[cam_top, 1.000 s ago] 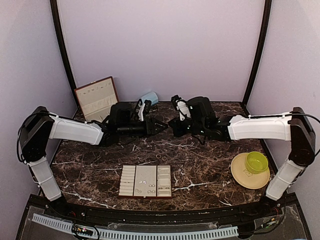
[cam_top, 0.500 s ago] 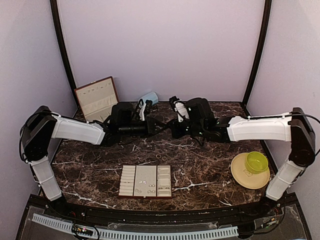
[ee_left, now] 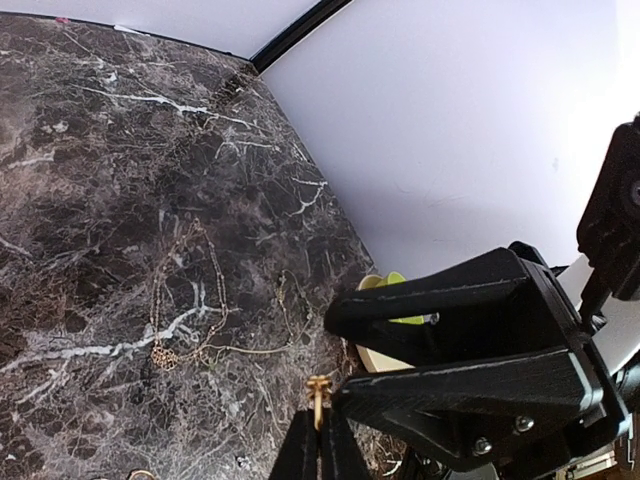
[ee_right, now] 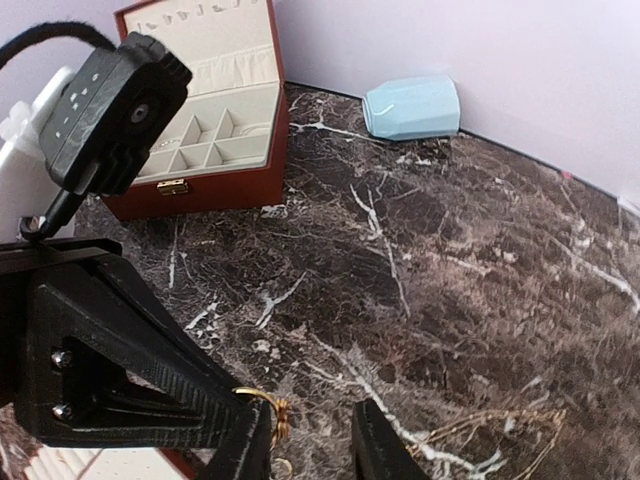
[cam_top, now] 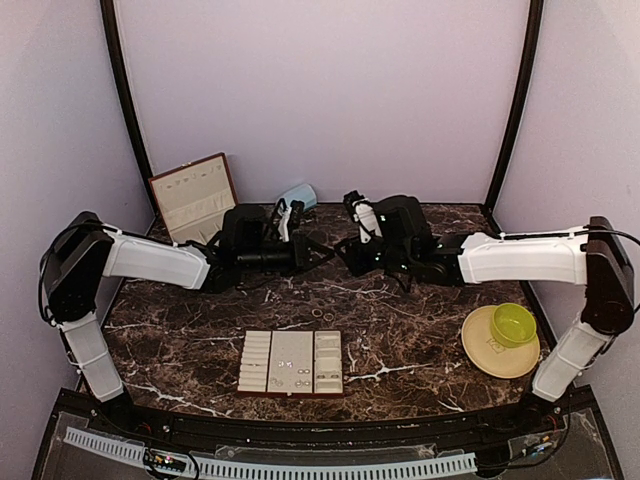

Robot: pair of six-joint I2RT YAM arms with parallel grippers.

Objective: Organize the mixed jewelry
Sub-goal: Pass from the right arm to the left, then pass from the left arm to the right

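- Overhead, both arms reached toward the middle back of the dark marble table (cam_top: 400, 330), the left gripper (cam_top: 303, 254) and the right gripper (cam_top: 345, 252) tip to tip above it.
- The left gripper's fingers (ee_left: 318, 450) were pressed together on a small gold earring (ee_left: 318, 392), which stood up just above their tips in the left wrist view.
- The right gripper's fingers (ee_right: 375, 445) stood a little apart; the same gold piece showed at the tip of one finger, and whether that finger touched it could not be told.
- A thin gold chain (ee_left: 190, 320) lay loose on the marble below the two grippers, apart from both.
- Two small rings (cam_top: 319, 313) lay on the bare table just behind the cream-lined tray (cam_top: 256, 362).
- The tray sat near the front edge, with several tiny shiny pieces (cam_top: 292, 366) in its middle and right compartments.
- A red-brown box (ee_right: 205, 150) stood open at the back left, its lid raised; more tiny pieces (ee_right: 215, 10) hung along the lid lining.
- A pale blue container (ee_right: 412, 106) lay on its side at the back wall.
- A green bowl (cam_top: 514, 323) rested on a tan plate (cam_top: 485, 355) at the right.
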